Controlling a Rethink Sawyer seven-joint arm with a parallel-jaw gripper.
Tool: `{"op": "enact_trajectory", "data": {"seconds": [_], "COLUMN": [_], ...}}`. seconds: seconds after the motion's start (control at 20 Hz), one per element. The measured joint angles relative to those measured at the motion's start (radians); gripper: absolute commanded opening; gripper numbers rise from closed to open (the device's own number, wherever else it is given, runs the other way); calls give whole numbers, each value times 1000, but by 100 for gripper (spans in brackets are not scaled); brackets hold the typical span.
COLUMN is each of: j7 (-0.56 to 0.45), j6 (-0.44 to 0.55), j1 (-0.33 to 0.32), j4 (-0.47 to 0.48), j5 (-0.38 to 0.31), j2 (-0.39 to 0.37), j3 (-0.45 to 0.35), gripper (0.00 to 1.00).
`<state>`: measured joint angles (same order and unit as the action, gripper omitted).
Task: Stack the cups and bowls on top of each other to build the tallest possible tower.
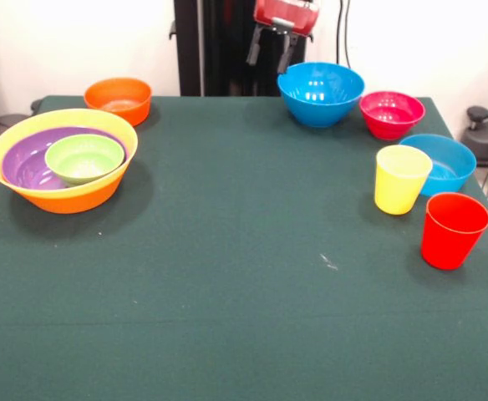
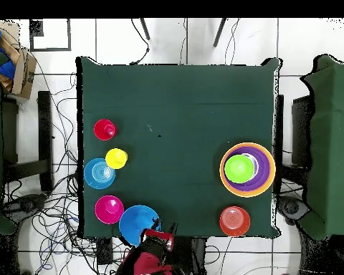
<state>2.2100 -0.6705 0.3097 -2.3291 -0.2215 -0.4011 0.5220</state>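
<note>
The tower stands at the left: a large yellow-orange bowl holding a wide purple bowl with a small green bowl inside. A small orange bowl sits behind it. At the right are a deep blue bowl, a pink-red bowl, a shallow blue bowl, a yellow cup and a red cup. My gripper is open and empty, at the table's far edge just left of the deep blue bowl. In the overhead view, the gripper is beside that bowl.
The green-covered table has a small white fleck near its middle right. In the overhead view, cables lie on the floor around the table, and other green tables stand at both sides.
</note>
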Motion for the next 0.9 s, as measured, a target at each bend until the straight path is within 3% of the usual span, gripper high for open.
{"op": "enact_trajectory", "data": {"seconds": [0.05, 0.3, 0.45, 0.9], "j7": [0, 0, 0, 0], "j6": [3, 47, 47, 47], "j1": [-11, -187, -230, -232], "j4": [-2, -7, -6, 3], "j5": [-7, -65, -65, -45], "j2": [-5, -9, 20, 168], "j3": [-6, -66, -77, -104], "gripper": [100, 100, 100, 100]}}
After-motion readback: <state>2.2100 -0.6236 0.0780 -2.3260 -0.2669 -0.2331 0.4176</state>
